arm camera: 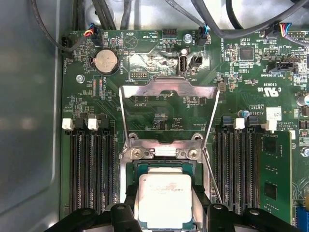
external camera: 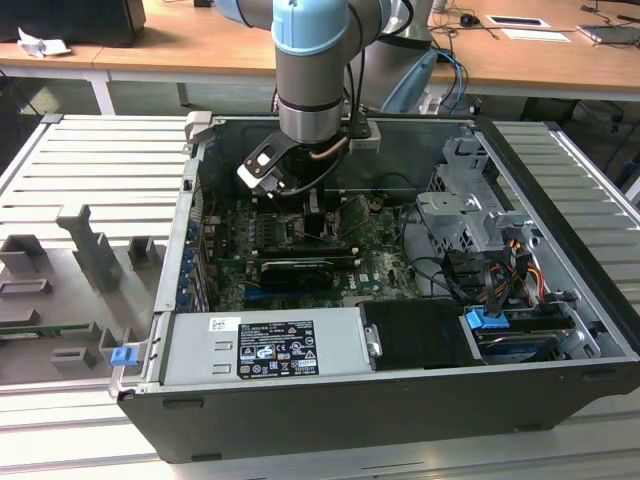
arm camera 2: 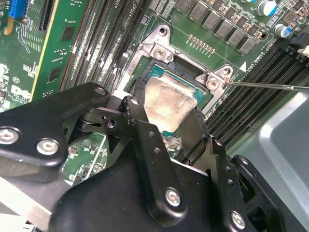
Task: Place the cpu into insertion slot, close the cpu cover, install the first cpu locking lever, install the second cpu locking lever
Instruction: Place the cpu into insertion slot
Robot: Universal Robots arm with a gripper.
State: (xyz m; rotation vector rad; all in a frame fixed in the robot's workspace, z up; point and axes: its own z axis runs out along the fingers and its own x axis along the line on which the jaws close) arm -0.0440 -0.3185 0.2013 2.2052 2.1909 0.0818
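I watch the arm [external camera: 312,70] reach straight down into the open computer case [external camera: 560,200], which lies on the grey slatted table [external camera: 100,170]. Its wrist hangs over the middle of the green motherboard [external camera: 385,262], behind the silver power supply [external camera: 265,345] as the exterior view looks at it. In both wrist views the black fingers [arm camera 2: 199,130] [arm camera: 200,195] stand wide apart, one on each side of the cpu [arm camera 2: 169,101] [arm camera: 165,203]. They press against two of its opposite edges, so I read them as clamped on it. The cpu faces up with its silver lid showing. It sits squarely over the insertion slot [arm camera 2: 157,48] [arm camera: 159,152], inside the slot's metal rim. I cannot tell whether it rests fully down in the socket or is held just above it. In the second wrist view a strip of its teal underside shows past the edge of the lid. The cpu cover [arm camera: 169,88] is swung up on its hinge at the slot's edge, and bare board shows through its open centre. A thin locking lever [arm camera 2: 270,86] [arm camera: 212,181] angles out from a corner of the slot, raised and not latched. Long black memory slots [arm camera: 91,169] run on both sides of the socket. A round coin battery [arm camera: 105,61] sits farther along the board, beyond the raised cover.
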